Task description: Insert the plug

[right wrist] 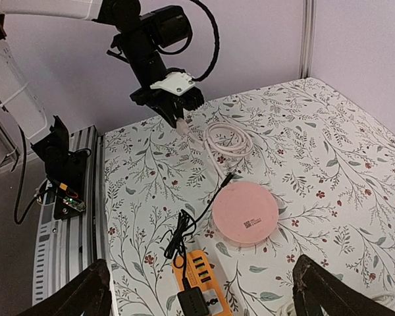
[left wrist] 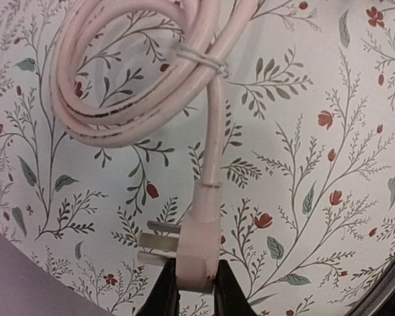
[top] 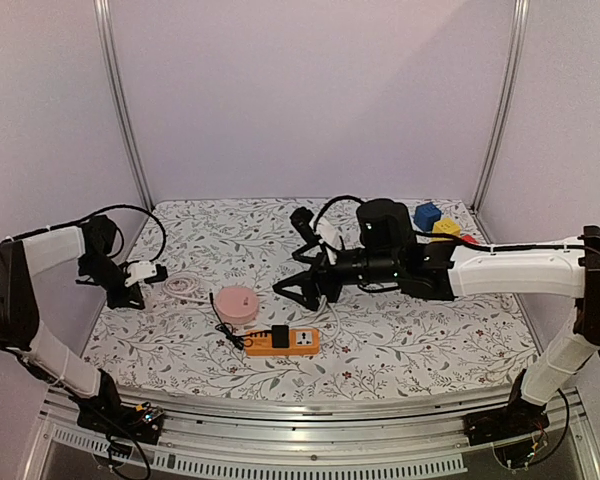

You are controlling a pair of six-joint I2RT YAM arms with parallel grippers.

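The pale pink plug (left wrist: 201, 240) is held off the floral cloth, its flat metal prongs (left wrist: 157, 241) pointing left. My left gripper (left wrist: 196, 271) is shut on the plug's body, one black finger on each side. From the plug, the pink cable (left wrist: 128, 99) runs up into a tied coil. In the top view the left gripper (top: 145, 275) is at the far left with the coil (top: 185, 287) beside it. The orange power strip (top: 282, 342) lies near the front centre. Above it my right gripper (top: 298, 290) hangs open and holds nothing.
A round pink disc (right wrist: 245, 214) lies next to the strip (right wrist: 199, 280), joined to the pink cable; a black adapter (right wrist: 196, 304) with a loose black cord is plugged into the strip. Blue (top: 427, 215) and yellow (top: 445, 228) objects sit at the back right. Metal frame posts stand at the corners.
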